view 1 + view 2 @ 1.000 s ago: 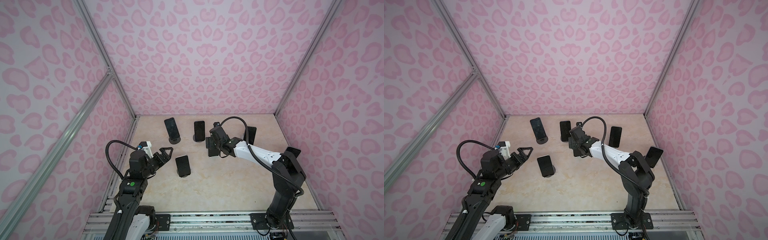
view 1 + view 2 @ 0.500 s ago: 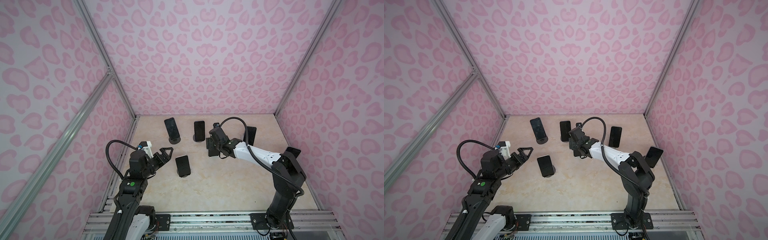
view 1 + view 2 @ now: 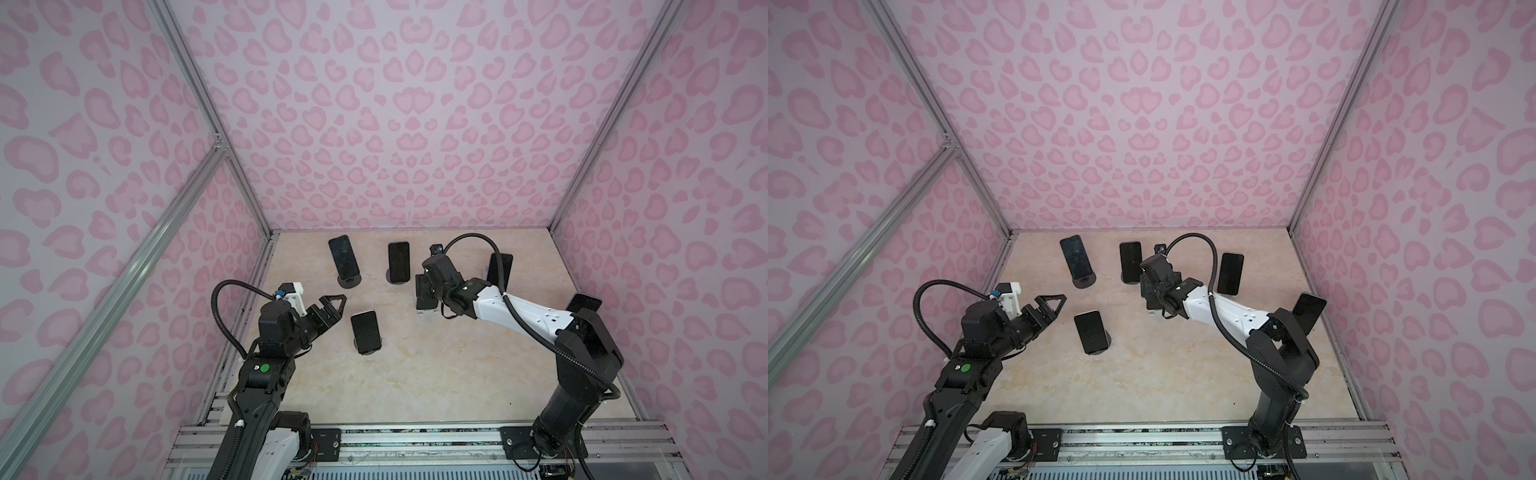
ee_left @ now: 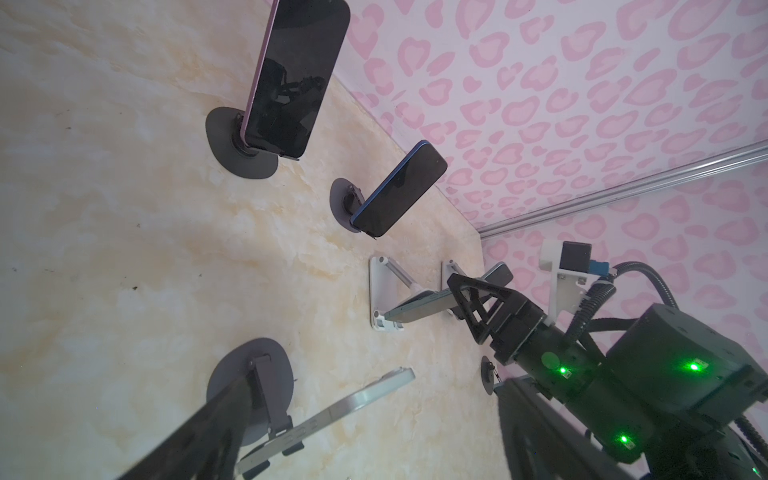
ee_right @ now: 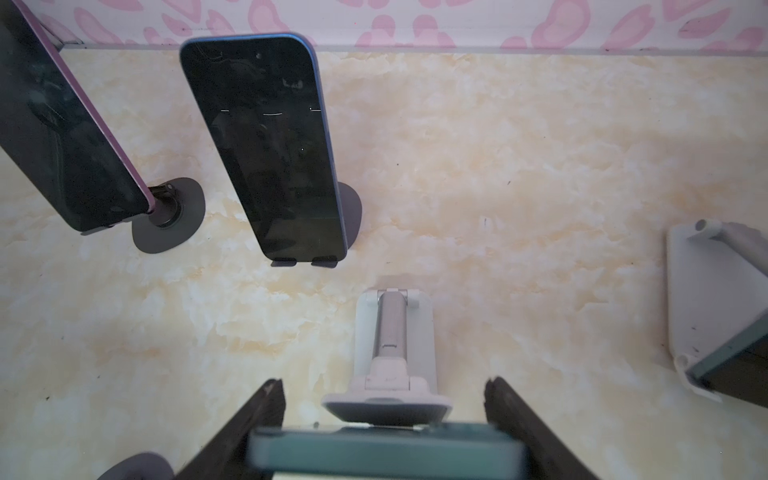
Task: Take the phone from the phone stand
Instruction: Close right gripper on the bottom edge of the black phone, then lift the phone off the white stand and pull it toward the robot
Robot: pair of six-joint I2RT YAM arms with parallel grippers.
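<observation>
While right gripper [image 5: 384,381] holds the teal phone [image 5: 386,453] just off its white stand [image 5: 419,332], a blue phone [image 5: 266,145] stands beyond; left gripper [image 3: 338,309] gapes.

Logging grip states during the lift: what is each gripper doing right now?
Left gripper: open, holding nothing.
Right gripper: closed on the side edges of the teal phone, which is just off its white stand.

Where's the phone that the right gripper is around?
In the right wrist view the phone is just off a white stand inside the right gripper; in a top view that is right of middle, just right of the blue-edged phone.
</observation>
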